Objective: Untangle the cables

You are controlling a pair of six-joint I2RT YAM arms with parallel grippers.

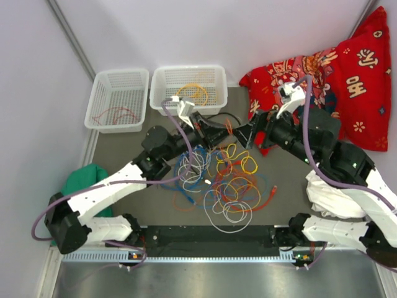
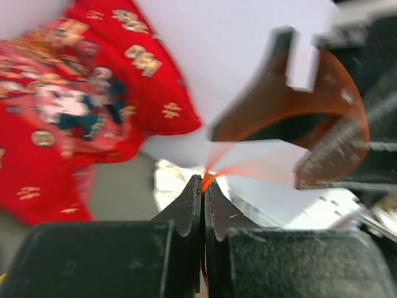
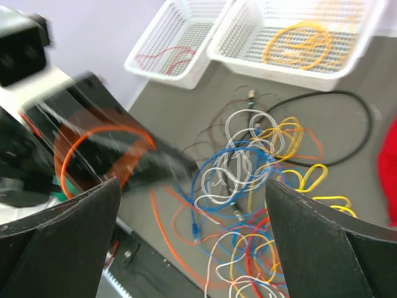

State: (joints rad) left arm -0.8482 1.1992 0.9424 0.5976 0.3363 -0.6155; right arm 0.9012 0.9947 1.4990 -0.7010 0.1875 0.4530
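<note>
The cables (image 1: pixel 224 181) lie in a loose tangle of yellow, orange, red, blue and white loops on the grey mat between the arms. A thin orange cable (image 2: pixel 248 166) is lifted above the far edge of that tangle. My left gripper (image 2: pixel 203 180) is shut on it, and the cable's loop (image 3: pixel 68 143) hangs blurred around the gripper's black jaws. My right gripper (image 3: pixel 192 183) stands wide open with nothing between its fingers, just right of the left gripper (image 1: pixel 231 134) and nearly tip to tip with it. Below the open fingers lie blue and white cables (image 3: pixel 236 161).
At the back stand two white baskets: the left basket (image 1: pixel 99 102) holds a red cable, the right basket (image 1: pixel 160 84) an orange-yellow coil. A red patterned cloth (image 1: pixel 347 68) lies back right, a white cloth (image 1: pixel 329 195) under the right arm, a green cloth (image 1: pixel 80 180) at the left.
</note>
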